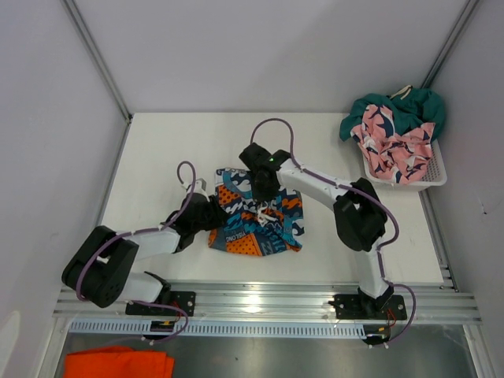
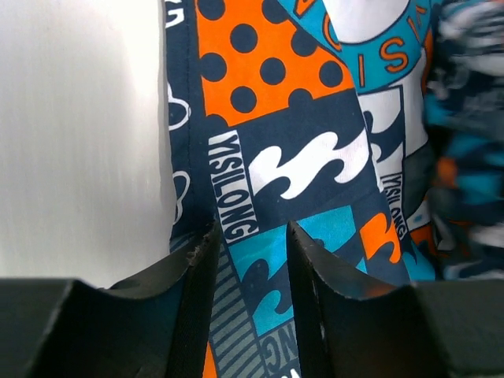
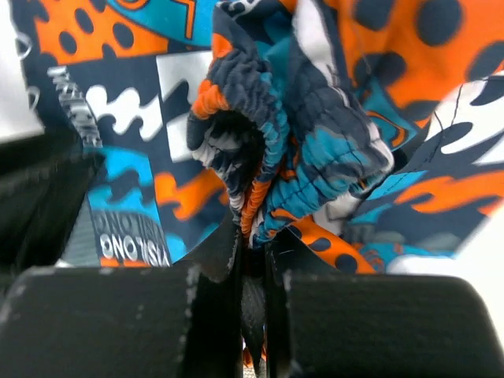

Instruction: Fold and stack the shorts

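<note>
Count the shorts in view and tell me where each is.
3. The graphic-print shorts lie mid-table, pinched by the right gripper; the pink shark shorts fill the white basket at the far right; the teal shorts drape its far rim. More could be hidden underneath.

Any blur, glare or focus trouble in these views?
Top external: sharp, with glare on the metal rail. Left wrist: graphic-print shorts crisp centrally, blurred at the right edge; table washed out. Right wrist: bunched waistband sharp, left side smeared.
</note>
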Tool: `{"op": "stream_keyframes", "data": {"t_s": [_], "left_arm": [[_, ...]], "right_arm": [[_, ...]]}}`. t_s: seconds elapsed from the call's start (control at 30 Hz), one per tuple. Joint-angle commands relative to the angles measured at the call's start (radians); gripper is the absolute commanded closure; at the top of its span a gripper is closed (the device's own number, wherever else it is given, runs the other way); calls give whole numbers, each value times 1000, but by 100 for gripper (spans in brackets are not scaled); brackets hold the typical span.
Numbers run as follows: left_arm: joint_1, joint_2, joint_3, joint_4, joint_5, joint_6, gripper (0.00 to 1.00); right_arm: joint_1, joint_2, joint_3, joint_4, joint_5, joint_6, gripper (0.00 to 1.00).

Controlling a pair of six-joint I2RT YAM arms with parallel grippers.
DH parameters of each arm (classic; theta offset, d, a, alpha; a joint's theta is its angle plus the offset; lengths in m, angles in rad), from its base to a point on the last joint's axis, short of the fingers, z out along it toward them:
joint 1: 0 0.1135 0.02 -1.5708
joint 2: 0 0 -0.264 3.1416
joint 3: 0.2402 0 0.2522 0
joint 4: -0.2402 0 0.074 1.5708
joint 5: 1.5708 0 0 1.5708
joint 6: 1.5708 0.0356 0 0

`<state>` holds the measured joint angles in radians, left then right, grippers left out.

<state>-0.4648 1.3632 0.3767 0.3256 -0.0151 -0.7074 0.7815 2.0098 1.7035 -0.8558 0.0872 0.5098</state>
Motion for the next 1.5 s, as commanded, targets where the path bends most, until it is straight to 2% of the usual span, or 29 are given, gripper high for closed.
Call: {"op": "stream_keyframes", "data": {"t_s": [0.0, 0.13, 0.23, 0.5, 0.63, 0.77, 0.9, 1.37, 1.47], "left_arm": [[-50, -28, -33, -111, -42, -9, 57], [-101, -52, -45, -126, -85, -29, 57], [-110, -65, -58, -122, -88, -33, 58], [-123, -136, -87, -149, -112, -46, 59], [-123, -219, -101, -210, -149, -41, 57], [-123, -225, -93, -227, -164, -30, 58], [-123, -176, -94, -192, -154, -33, 62], [-123, -219, -133, -172, -152, -46, 63], [-123, -251, -134, -191, -155, -44, 61]], "right_arm": [[25, 55, 64, 35, 28, 94, 99], [48, 61, 54, 78, 17, 173, 99], [65, 79, 93, 48, 8, 197, 98], [99, 148, 200, -72, 55, 200, 99], [99, 116, 216, -88, 68, 188, 98], [111, 101, 219, -92, 54, 191, 97], [120, 130, 212, -83, 46, 199, 96], [136, 257, 144, 67, 23, 303, 95], [137, 285, 148, 83, 6, 315, 90]]}}
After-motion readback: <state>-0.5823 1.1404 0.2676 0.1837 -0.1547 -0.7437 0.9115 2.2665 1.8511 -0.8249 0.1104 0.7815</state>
